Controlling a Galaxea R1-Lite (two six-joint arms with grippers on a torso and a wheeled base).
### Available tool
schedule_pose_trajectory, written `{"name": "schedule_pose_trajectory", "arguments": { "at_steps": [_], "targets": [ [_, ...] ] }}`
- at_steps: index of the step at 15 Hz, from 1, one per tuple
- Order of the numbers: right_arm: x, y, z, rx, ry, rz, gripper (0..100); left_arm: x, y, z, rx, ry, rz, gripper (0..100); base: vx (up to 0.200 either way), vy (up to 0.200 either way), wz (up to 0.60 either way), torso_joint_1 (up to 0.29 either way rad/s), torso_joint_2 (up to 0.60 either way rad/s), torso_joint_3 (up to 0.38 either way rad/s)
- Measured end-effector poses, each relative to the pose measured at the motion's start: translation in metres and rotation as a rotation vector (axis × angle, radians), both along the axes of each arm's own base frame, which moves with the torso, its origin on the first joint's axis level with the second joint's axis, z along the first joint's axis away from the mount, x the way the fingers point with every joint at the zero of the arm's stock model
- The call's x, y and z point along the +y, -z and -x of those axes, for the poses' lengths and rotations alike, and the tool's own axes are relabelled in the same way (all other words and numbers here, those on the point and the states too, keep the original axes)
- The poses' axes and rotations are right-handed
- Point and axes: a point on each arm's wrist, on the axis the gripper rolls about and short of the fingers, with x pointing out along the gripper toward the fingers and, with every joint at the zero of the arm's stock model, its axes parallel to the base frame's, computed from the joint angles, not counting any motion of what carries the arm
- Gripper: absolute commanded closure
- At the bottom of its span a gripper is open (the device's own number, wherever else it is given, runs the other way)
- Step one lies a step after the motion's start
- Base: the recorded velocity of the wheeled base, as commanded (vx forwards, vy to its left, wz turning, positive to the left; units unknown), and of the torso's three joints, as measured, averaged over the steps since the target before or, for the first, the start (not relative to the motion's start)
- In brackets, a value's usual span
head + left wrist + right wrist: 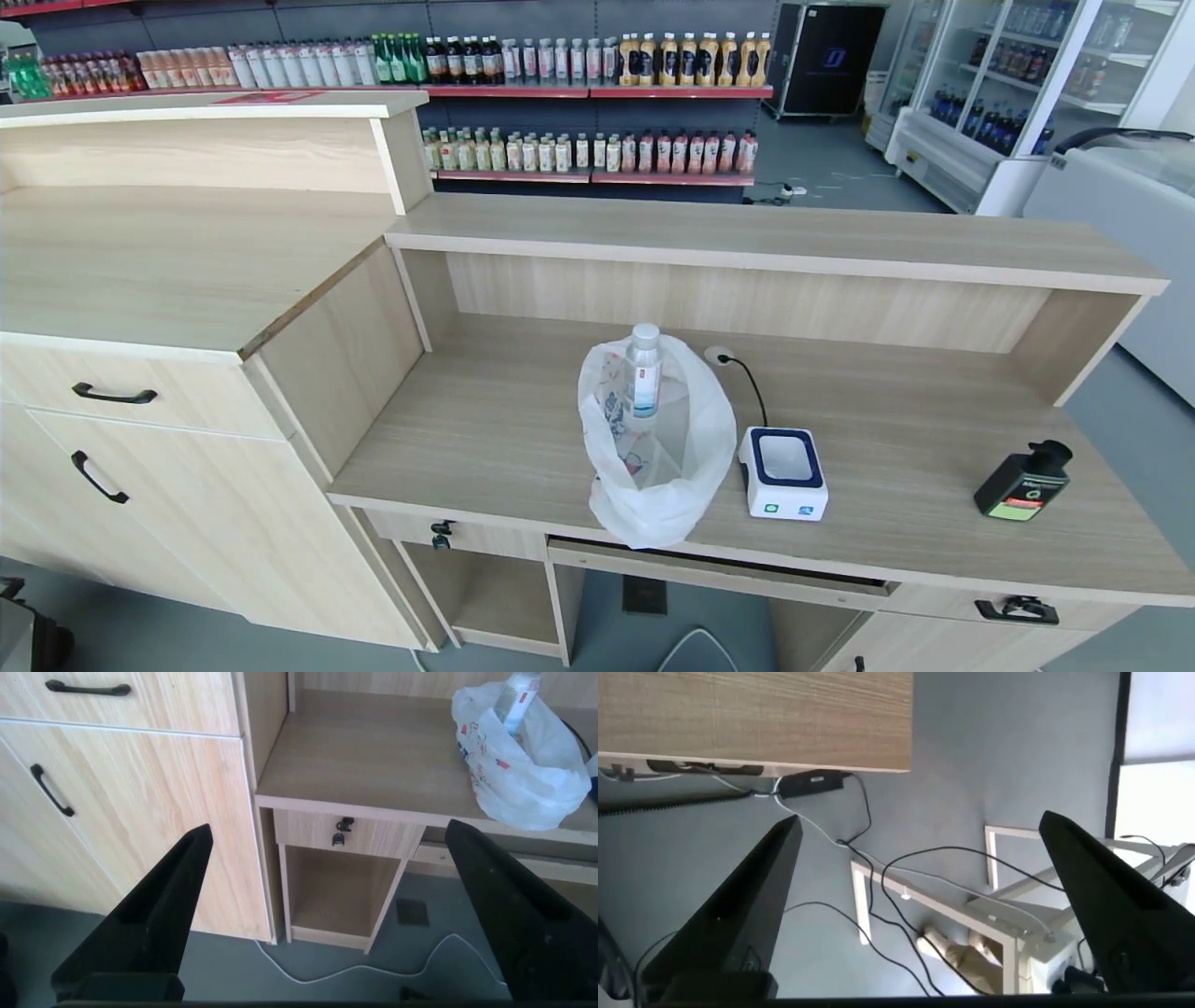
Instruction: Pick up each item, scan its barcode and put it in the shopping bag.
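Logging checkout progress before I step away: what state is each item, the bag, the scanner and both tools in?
shopping bag: mouth open, standing on the counter.
clear bottle: upright inside the bag, cap on.
scanner: window facing up, cable attached, nothing over it.
dark bottle: on the counter, outside the bag.
left tool: open, holding nothing.
right tool: open, holding nothing.

Counter (485, 420): matt wood-grain laminate. Shopping bag (653, 509): thin, crinkled translucent plastic. Scanner (782, 471): cased in white plastic, seemingly glossy.
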Motion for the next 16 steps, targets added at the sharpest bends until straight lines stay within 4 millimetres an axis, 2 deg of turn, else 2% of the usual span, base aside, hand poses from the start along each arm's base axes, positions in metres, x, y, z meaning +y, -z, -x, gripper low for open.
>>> {"name": "schedule_pose_trajectory", "arguments": {
  "at_steps": [4, 7, 10, 16],
  "targets": [
    [-0.023, 0.000, -0.026, -0.067, -0.072, -0.007, 0, 0.000, 0.000, 0.000, 0.000, 0.000, 0.000, 0, 0.000, 0.000, 0.00, 0.000, 0.00, 0.000],
    [-0.034, 0.011, -0.040, -0.080, -0.132, -0.048, 0, 0.000, 0.000, 0.000, 0.000, 0.000, 0.000, 0, 0.000, 0.000, 0.00, 0.000, 0.00, 0.000],
    [-0.037, 0.022, -0.053, -0.108, -0.240, -0.111, 0, 0.000, 0.000, 0.000, 0.000, 0.000, 0.000, 0, 0.000, 0.000, 0.00, 0.000, 0.00, 0.000],
    [-0.040, 0.036, -0.071, -0.091, -0.384, -0.099, 0, 0.000, 0.000, 0.000, 0.000, 0.000, 0.000, 0, 0.000, 0.000, 0.00, 0.000, 0.00, 0.000]
  ]
}}
